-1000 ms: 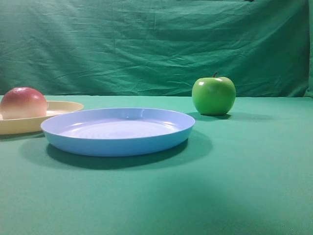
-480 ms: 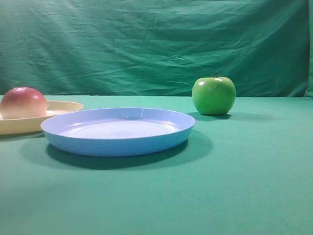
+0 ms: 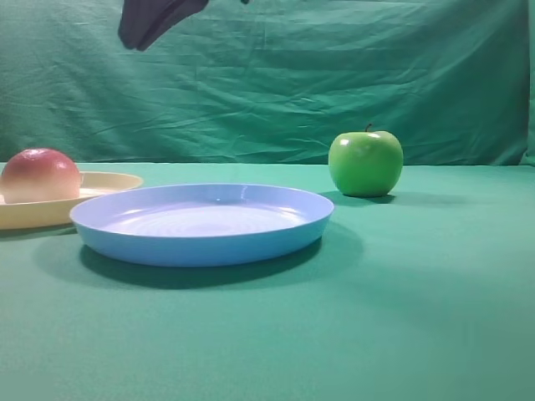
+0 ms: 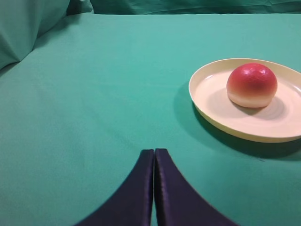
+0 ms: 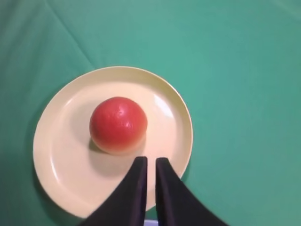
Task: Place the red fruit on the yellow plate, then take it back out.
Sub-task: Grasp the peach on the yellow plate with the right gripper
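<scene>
Dark arm (image 3: 155, 18) newly in at top left of high view, absent a moment ago. Right claw (image 5: 150, 162) above yellow plate (image 5: 56, 162), tips a narrow slit apart, holding nothing. Red fruit (image 5: 118, 125) resting on plate near counter's left edge. Left claw (image 4: 154, 155) pressed together, idle. Probably start of take-out reach.

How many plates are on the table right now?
2. The yellow plate sits at the far left with the red fruit on it; the blue plate lies empty in the middle, just right of it. None appears hidden.
</scene>
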Motion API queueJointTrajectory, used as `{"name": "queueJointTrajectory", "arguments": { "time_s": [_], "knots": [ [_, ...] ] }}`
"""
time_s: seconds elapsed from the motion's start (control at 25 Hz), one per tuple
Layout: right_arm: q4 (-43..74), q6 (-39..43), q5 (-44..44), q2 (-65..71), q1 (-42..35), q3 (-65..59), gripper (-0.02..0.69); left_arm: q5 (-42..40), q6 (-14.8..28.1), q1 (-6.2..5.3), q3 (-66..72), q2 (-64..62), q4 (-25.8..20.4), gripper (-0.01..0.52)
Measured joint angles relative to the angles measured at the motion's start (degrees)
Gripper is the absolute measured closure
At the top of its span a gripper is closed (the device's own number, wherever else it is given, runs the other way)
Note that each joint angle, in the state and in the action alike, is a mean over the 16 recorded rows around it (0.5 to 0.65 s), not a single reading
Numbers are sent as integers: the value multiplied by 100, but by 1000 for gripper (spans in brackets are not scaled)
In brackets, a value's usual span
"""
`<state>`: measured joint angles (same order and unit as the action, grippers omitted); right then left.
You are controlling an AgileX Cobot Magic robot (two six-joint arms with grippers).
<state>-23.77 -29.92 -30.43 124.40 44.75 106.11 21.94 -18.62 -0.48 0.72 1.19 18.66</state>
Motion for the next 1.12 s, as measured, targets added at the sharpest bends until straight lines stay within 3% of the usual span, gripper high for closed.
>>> {"name": "queueJointTrajectory", "arguments": {
  "time_s": [0.28, 0.56, 0.76, 1.12],
  "knots": [
    [-133, -197, -49, 786, 198, 725, 56, 0, 0, 0, 0, 0, 0, 514],
    [-159, -380, 177, 1299, 354, 971, -5, 0, 0, 0, 0, 0, 0, 514],
    [-168, -409, 408, 1535, 378, 991, 40, 0, 0, 0, 0, 0, 0, 514],
    [-168, -406, 266, 1637, 331, 997, 285, 0, 0, 0, 0, 0, 0, 514]
  ]
}}
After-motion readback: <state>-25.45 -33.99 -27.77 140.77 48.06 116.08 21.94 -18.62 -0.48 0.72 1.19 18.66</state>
